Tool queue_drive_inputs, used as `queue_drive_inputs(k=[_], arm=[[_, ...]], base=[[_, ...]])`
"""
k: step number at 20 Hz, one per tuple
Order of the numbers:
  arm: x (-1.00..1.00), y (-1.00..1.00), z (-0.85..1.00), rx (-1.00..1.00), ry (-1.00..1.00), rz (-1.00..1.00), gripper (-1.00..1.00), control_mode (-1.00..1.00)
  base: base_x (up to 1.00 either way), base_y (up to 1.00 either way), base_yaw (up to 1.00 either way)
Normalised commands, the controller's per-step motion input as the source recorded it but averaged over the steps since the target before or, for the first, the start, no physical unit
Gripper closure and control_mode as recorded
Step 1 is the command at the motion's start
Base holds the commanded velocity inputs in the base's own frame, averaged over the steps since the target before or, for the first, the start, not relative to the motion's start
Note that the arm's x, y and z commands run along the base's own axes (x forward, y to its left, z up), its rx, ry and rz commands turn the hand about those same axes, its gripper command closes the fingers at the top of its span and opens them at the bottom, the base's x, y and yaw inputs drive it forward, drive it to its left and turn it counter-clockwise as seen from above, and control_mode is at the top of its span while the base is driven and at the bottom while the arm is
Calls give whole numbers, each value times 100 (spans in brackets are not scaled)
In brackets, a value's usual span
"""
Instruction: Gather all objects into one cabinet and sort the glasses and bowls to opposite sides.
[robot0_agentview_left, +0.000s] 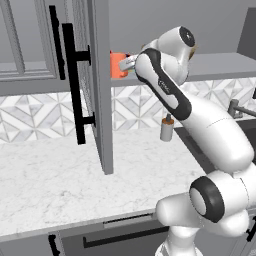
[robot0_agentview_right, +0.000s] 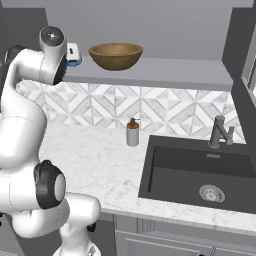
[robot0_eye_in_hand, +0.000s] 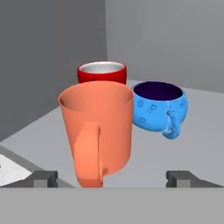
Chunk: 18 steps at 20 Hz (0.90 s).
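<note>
On the grey cabinet shelf (robot0_eye_in_hand: 192, 131) stand three mugs close together. The orange mug (robot0_eye_in_hand: 98, 129) is nearest, handle toward the camera, with the red mug (robot0_eye_in_hand: 102, 72) behind it and the squat blue mug (robot0_eye_in_hand: 158, 107) to its right. My gripper (robot0_eye_in_hand: 112, 178) is open, and its fingertips (robot0_eye_in_hand: 43, 178) sit low and wide on either side of the orange mug's handle without touching it. From the left base, the orange mug (robot0_agentview_left: 118, 65) peeks out beside the open cabinet door (robot0_agentview_left: 100, 85). The brown wooden bowl (robot0_agentview_right: 116, 55) rests further right on the same shelf, apart from the blue mug (robot0_agentview_right: 76, 62).
The open door's long black bar handle (robot0_agentview_left: 75, 85) juts out left of the arm. A grey soap dispenser (robot0_agentview_right: 132, 132) stands on the marble counter (robot0_agentview_left: 50, 180) below. A dark sink (robot0_agentview_right: 200, 172) with a faucet (robot0_agentview_right: 220, 131) lies to the right.
</note>
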Motion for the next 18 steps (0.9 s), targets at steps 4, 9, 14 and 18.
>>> queue_drive_inputs(k=[4,9,14,18], arm=[[-64,-49,11,0,1,-27,-100,-100],[-46,-64,14,1,3,-28,-100,-100],[-26,-74,29,8,4,-27,-100,-100],[0,-68,18,12,2,-26,-100,-100]], base=[[0,0,0],[0,0,0],[0,0,0],[0,0,0]])
